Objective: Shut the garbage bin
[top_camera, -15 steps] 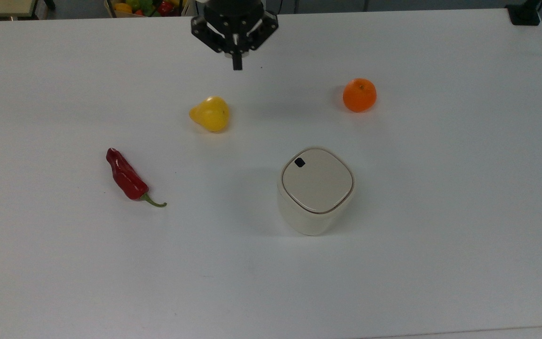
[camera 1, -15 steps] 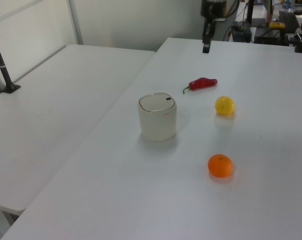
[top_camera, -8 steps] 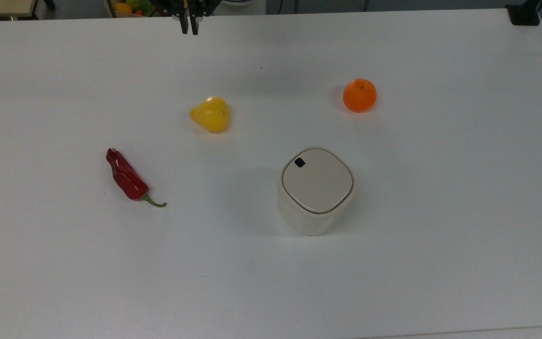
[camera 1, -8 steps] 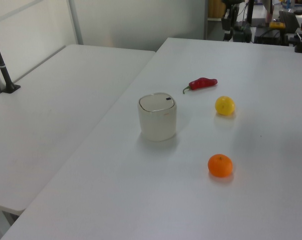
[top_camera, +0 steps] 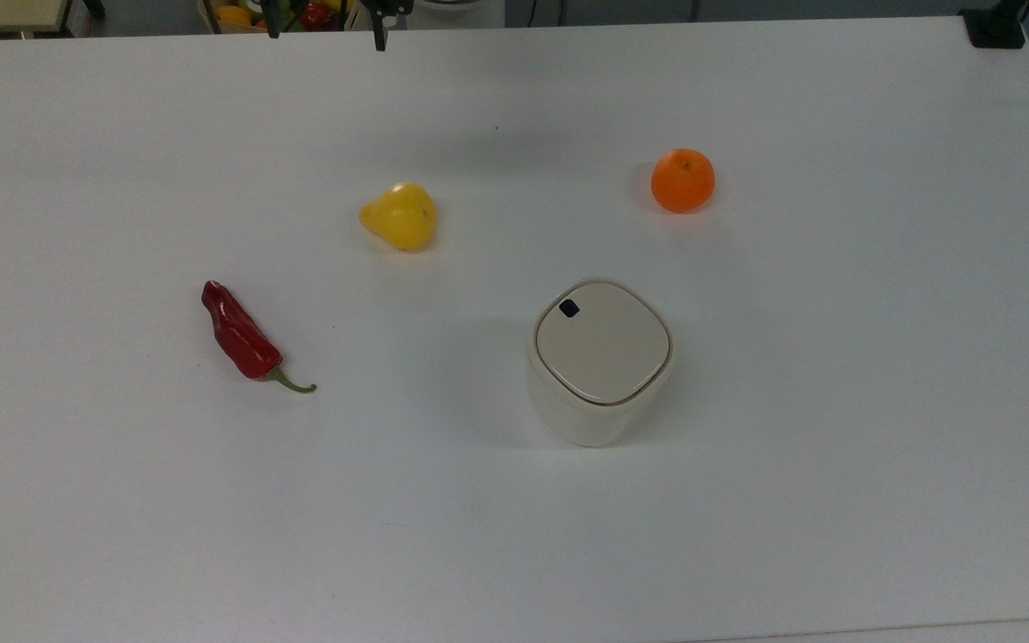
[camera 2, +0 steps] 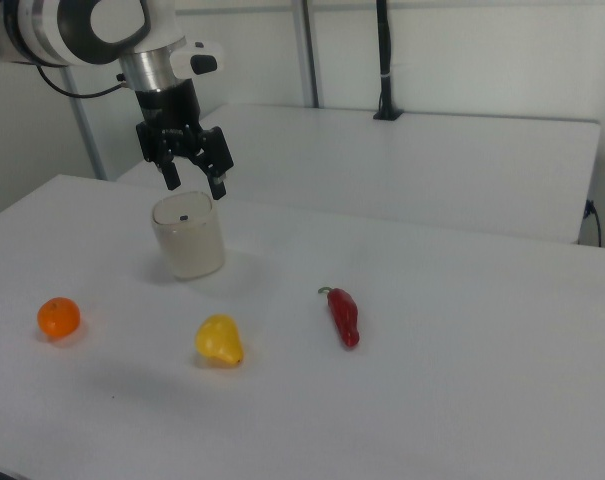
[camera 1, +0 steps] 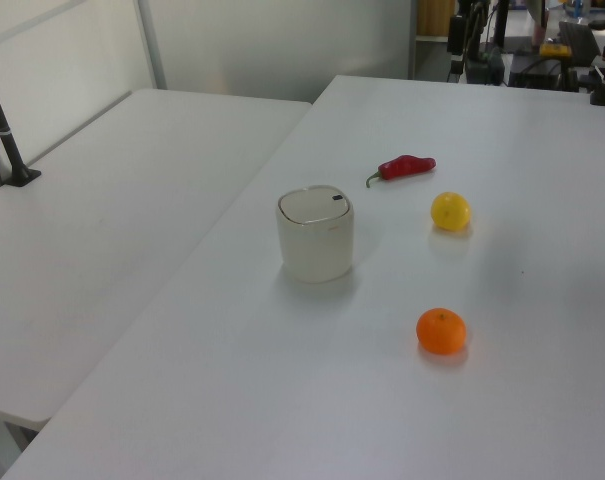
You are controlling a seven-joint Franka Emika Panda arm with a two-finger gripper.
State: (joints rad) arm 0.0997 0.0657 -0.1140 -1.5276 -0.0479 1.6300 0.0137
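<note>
We see the bin (top_camera: 599, 357) mid-frame in the top view, lid flat down. Our gripper (camera 2: 193, 180) hangs upper left in the right view, its 2 fingers spread.

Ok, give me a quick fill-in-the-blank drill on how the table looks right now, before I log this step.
1. The garbage bin's lid lies flat on its body, so the bin is ____.
2. The small square mark on the lid is coloured ____.
3. In the top view, the fruit nearest the table's right edge is the ____.
4. In the right view, the gripper has its jaws spread ____.

Missing words: closed; black; orange; open.
</note>
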